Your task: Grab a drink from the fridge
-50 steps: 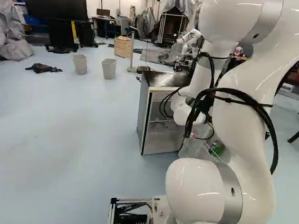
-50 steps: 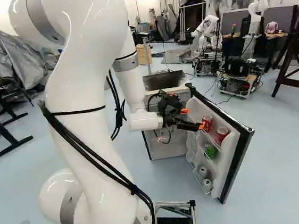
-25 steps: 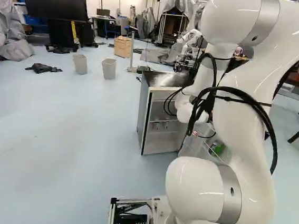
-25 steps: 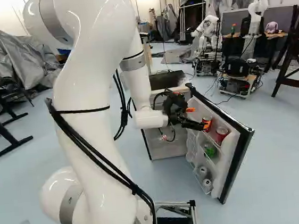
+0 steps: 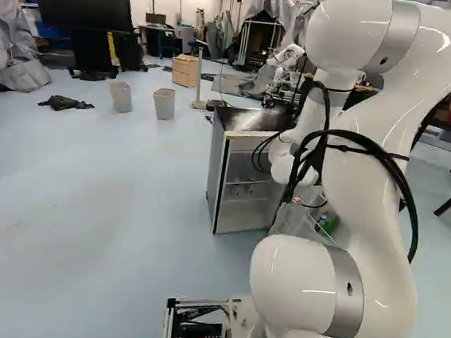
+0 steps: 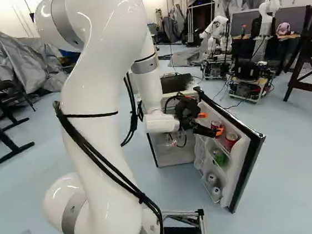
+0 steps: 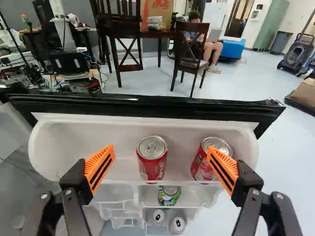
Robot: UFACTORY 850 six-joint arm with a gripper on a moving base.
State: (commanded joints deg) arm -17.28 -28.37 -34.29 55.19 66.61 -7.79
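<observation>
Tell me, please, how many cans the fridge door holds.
5: two red cans on the top shelf, a green can below, two pale cans lowest; more may be hidden.

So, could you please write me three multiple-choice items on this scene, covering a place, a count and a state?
1. Where is the green can?
A) On the floor
B) In the door, below the top shelf
C) On the fridge's roof

2. How many red cans stand in the top shelf?
A) Two
B) Four
C) None

3. How is the gripper?
A) Shut on a can
B) Shut, empty
C) Open

Key:
1 B: the wrist view shows it beneath that shelf.
2 A: two red cans stand there.
3 C: its fingers stand wide apart.
</observation>
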